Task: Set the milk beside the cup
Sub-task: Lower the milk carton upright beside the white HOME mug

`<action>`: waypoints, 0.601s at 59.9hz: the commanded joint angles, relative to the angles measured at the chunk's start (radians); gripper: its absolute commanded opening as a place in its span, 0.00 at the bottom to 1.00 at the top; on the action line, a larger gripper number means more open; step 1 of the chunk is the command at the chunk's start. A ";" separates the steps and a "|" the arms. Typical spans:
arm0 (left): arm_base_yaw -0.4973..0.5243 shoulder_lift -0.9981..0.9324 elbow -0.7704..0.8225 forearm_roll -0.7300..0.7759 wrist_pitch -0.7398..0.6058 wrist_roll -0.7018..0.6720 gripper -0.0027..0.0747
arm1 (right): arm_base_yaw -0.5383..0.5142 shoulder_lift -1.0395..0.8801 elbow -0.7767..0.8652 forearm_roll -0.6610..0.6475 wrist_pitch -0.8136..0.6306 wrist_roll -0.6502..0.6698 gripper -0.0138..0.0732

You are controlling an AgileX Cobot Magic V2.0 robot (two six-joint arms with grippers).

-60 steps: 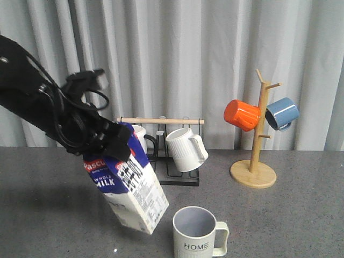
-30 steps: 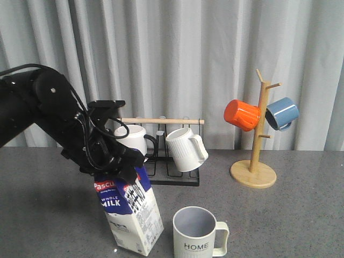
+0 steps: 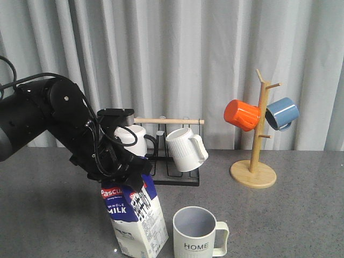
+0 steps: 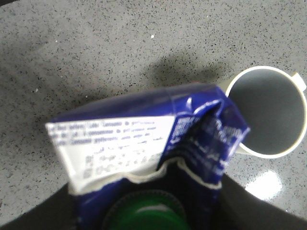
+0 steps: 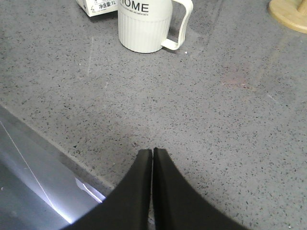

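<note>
Grey table (image 3: 301,215): left hand (image 3: 121,174) seemingly clamps tilted milk (image 3: 137,215) beside cup (image 3: 196,232); right hand (image 5: 152,158) together.

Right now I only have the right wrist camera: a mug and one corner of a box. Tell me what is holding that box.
Observer: The left gripper is clamped on the top of the milk carton, near its green cap.
Operator: Report whether it stands straight.
Observer: It does not. In the front view it tilts, with its top leaning toward the robot's left, away from the mug.
Operator: Check inside the mug.
Observer: It is empty. The left wrist view looks down into it and shows a bare grey inside.
</note>
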 commanded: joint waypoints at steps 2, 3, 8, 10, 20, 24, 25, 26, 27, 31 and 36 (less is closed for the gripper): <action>-0.005 -0.054 -0.026 -0.039 -0.017 -0.009 0.46 | -0.001 0.007 -0.028 0.004 -0.058 0.002 0.15; -0.005 -0.054 -0.026 -0.043 -0.017 -0.010 0.48 | -0.001 0.007 -0.028 0.004 -0.058 0.002 0.15; -0.005 -0.054 -0.026 -0.051 -0.017 -0.015 0.57 | -0.001 0.007 -0.028 0.004 -0.058 0.002 0.15; -0.005 -0.054 -0.026 -0.053 -0.017 -0.015 0.59 | -0.001 0.007 -0.028 0.004 -0.058 0.002 0.15; -0.005 -0.061 -0.026 -0.053 -0.017 -0.016 0.69 | -0.001 0.007 -0.028 0.004 -0.058 0.002 0.15; -0.005 -0.066 -0.026 -0.052 -0.017 -0.016 0.70 | -0.001 0.007 -0.028 0.004 -0.058 0.002 0.15; -0.005 -0.066 -0.026 -0.052 -0.017 -0.016 0.70 | -0.001 0.007 -0.028 0.004 -0.058 0.002 0.15; -0.005 -0.068 -0.026 -0.052 -0.017 -0.016 0.70 | -0.001 0.007 -0.028 0.004 -0.058 0.002 0.15; -0.005 -0.068 -0.026 -0.052 -0.017 -0.016 0.70 | -0.001 0.007 -0.028 0.004 -0.058 0.002 0.15; -0.005 -0.074 -0.026 -0.051 -0.017 -0.016 0.70 | -0.001 0.007 -0.028 0.004 -0.058 0.002 0.15; -0.005 -0.086 -0.026 -0.051 -0.017 -0.016 0.70 | -0.001 0.007 -0.028 0.004 -0.058 0.002 0.15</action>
